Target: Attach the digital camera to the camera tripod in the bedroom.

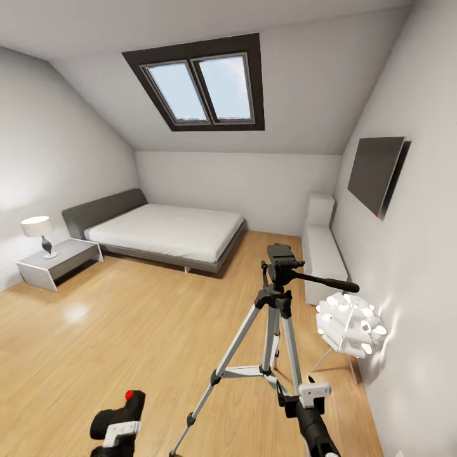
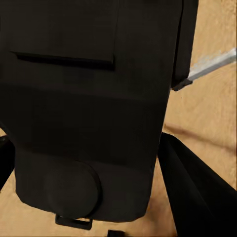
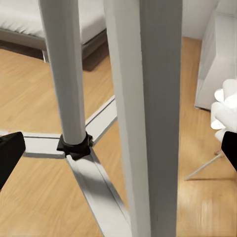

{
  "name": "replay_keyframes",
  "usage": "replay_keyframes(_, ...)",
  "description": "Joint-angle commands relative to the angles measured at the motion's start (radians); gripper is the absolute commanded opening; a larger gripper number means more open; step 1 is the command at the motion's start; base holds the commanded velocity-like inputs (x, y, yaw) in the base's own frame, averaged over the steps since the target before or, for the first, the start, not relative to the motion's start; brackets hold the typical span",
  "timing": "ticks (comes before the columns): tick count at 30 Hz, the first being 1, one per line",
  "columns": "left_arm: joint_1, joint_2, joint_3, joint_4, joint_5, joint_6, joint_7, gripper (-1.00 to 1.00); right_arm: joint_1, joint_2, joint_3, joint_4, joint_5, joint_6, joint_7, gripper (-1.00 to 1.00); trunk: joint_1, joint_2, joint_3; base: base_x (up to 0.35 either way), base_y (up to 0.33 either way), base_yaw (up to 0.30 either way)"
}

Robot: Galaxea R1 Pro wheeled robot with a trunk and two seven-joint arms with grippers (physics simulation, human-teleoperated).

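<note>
Two arms frame the camera tripod (image 1: 274,330), which stands on the light wood floor (image 1: 114,330) of the bedroom, between the grey bed (image 1: 168,231) and the white spiky lamp (image 1: 350,327). The tripod's black pan head (image 1: 284,257) sits bare at the top, its long handle (image 1: 327,282) pointing toward the lamp. The digital camera (image 1: 120,416), red button (image 1: 130,394) uppermost, sits low and to the bed side of the tripod's legs, well below the pan head; the left gripper (image 1: 117,438) appears closed around it, and the left wrist view shows the camera's black body (image 2: 84,108) pressed close between dark fingers (image 2: 197,192). The right gripper (image 1: 304,397) hangs just beside a tripod leg; its wrist view shows silver-white legs (image 3: 148,113) and the black brace joint (image 3: 75,145) between the widely parted fingertips (image 3: 10,153), which hold nothing.

Step in hand, as judged: the camera is carried and has been brought to the tripod, but is not yet mounted. The next move calls for raising the left arm so that the camera's underside comes level above the pan head, then lowering it squarely onto the plate. The right gripper may need to steady a leg, since a sideways nudge could tip the tripod.
</note>
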State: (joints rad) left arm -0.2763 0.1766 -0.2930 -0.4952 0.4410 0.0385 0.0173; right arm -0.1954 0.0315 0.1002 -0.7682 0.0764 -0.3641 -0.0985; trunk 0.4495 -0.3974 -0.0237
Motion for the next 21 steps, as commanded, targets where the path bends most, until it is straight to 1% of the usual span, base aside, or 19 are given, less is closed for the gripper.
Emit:
replay_keyframes(1, -0.008, 0.013, -0.006, -0.22, -0.036, 0.187, 0.001, -1.0, -0.001, -0.001, 0.003, -0.008, 0.008, -0.001, -0.01, 1.0, 0.001, -0.003, -0.002, 0.0, 0.0, 0.0)
replay_keyframes(2, -0.009, 0.015, -0.006, -0.286, -0.053, 0.246, 0.001, -1.0, -0.001, -0.001, 0.003, -0.01, 0.008, -0.001, -0.01, 1.0, 0.001, -0.003, -0.002, 0.0, 0.0, 0.0)
replay_keyframes(4, -0.017, 0.013, -0.004, -0.523, -0.132, 0.455, 0.001, -1.0, -0.001, -0.001, 0.003, -0.015, 0.008, 0.0, -0.01, 1.0, 0.001, -0.003, -0.002, 0.0, 0.0, 0.0)
replay_keyframes(5, -0.027, 0.004, -0.004, -0.624, -0.174, 0.543, 0.0, -1.0, -0.001, -0.001, 0.003, -0.016, 0.008, 0.0, -0.01, 1.0, 0.001, -0.003, -0.002, 0.0, 0.0, 0.0)
replay_keyframes(6, -0.036, -0.002, -0.004, -0.668, -0.194, 0.582, 0.0, -1.0, -0.001, -0.001, 0.003, -0.017, 0.008, 0.0, -0.01, 1.0, 0.001, -0.003, -0.002, 0.0, 0.0, 0.0)
replay_keyframes(7, -0.061, -0.012, -0.002, -0.743, -0.233, 0.652, 0.0, -1.0, -0.001, -0.001, 0.003, -0.018, 0.008, 0.0, -0.01, 1.0, 0.001, -0.003, -0.002, 0.0, 0.0, 0.0)
replay_keyframes(8, -0.078, -0.016, -0.002, -0.771, -0.249, 0.684, 0.0, -1.0, -0.001, -0.001, 0.003, -0.018, 0.008, 0.0, -0.01, 1.0, 0.001, -0.003, -0.002, 0.0, 0.0, 0.0)
replay_keyframes(9, -0.146, -0.03, -0.001, -0.821, -0.283, 0.772, -0.001, -1.0, -0.001, -0.001, 0.003, -0.018, 0.008, -0.001, -0.011, 1.0, 0.001, -0.003, -0.002, 0.0, 0.0, 0.0)
replay_keyframes(10, -0.173, -0.036, -0.001, -0.827, -0.29, 0.798, -0.002, -1.0, -0.001, -0.002, 0.003, -0.018, 0.008, -0.001, -0.011, 1.0, 0.001, -0.003, -0.002, 0.0, 0.0, 0.0)
replay_keyframes(12, -0.3, -0.062, 0.0, -0.812, -0.307, 0.88, -0.005, -1.0, -0.001, -0.002, 0.003, -0.019, 0.008, -0.001, -0.011, 1.0, 0.001, -0.003, -0.002, 0.0, 0.0, 0.0)
replay_keyframes(13, -0.333, -0.069, 0.0, -0.802, -0.309, 0.893, -0.005, -1.0, -0.001, -0.002, 0.003, -0.019, 0.008, -0.001, -0.011, 1.0, 0.001, -0.003, -0.002, 0.0, 0.0, 0.0)
replay_keyframes(14, -0.432, -0.091, 0.001, -0.763, -0.314, 0.92, -0.006, -1.0, -0.001, -0.002, 0.003, -0.019, 0.008, -0.001, -0.011, 1.0, 0.001, -0.003, -0.002, 0.0, 0.0, 0.0)
replay_keyframes(15, -0.494, -0.105, 0.001, -0.733, -0.315, 0.93, -0.006, -1.0, -0.001, -0.002, 0.003, -0.019, 0.008, -0.001, -0.011, 1.0, 0.001, -0.003, -0.002, 0.0, 0.0, 0.0)
replay_keyframes(16, -0.524, -0.112, 0.001, -0.717, -0.315, 0.934, -0.005, -1.0, -0.001, -0.002, 0.003, -0.019, 0.008, -0.001, -0.011, 1.0, 0.001, -0.003, -0.002, 0.0, 0.0, 0.0)
replay_keyframes(18, -0.638, -0.134, 0.007, -0.656, -0.316, 0.944, -0.004, -1.0, -0.001, -0.002, 0.003, -0.019, 0.008, -0.001, -0.012, 1.0, 0.001, -0.003, -0.002, 0.0, 0.0, 0.0)
replay_keyframes(19, -0.665, -0.137, 0.011, -0.639, -0.317, 0.945, -0.004, -1.0, -0.001, -0.002, 0.003, -0.019, 0.008, -0.001, -0.012, 1.0, 0.001, -0.003, -0.002, 0.0, 0.0, 0.0)
replay_keyframes(20, -0.726, -0.142, 0.029, -0.601, -0.317, 0.948, -0.003, -1.0, -0.001, -0.002, 0.003, -0.019, 0.008, -0.001, -0.011, 1.0, 0.001, -0.003, -0.002, 0.0, 0.0, 0.0)
replay_keyframes(21, -0.753, -0.144, 0.039, -0.584, -0.317, 0.948, -0.003, -1.0, -0.001, -0.002, 0.003, -0.019, 0.008, -0.001, -0.011, 1.0, 0.001, -0.003, -0.002, 0.0, 0.0, 0.0)
